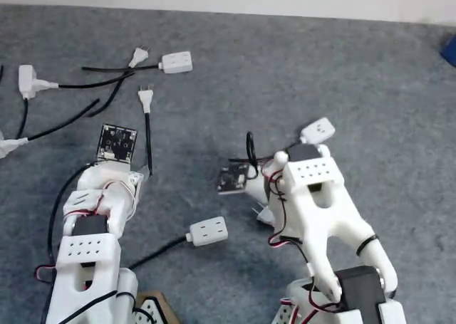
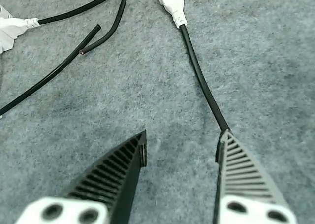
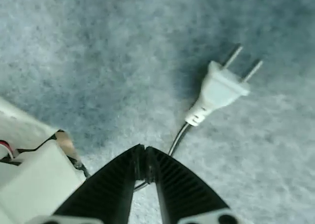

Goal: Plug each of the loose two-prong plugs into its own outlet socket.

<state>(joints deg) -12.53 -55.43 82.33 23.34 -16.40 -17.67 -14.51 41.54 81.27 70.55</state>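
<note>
A white two-prong plug [image 3: 220, 86] lies on the grey carpet, and my right gripper [image 3: 146, 151] is shut above its black cord [image 3: 178, 138] a short way behind it. From above, this plug [image 1: 262, 212] pokes out beside the right arm, prongs pointing left. My left gripper [image 2: 183, 135] stands open low over the carpet. The black cord [image 2: 202, 81] of a second white plug [image 2: 172, 0] runs up to its one fingertip [image 2: 224, 138]. Overhead, that plug [image 1: 145, 95] lies beyond the left gripper [image 1: 141, 176]. A third plug [image 1: 140, 55] lies farther back.
White outlet sockets lie on the carpet: one between the arms [image 1: 208, 231], one beside the right arm [image 1: 318, 130], one at the back [image 1: 177, 63] and one at the far left [image 1: 27, 78]. Loose black cords [image 1: 64, 121] cross the left side.
</note>
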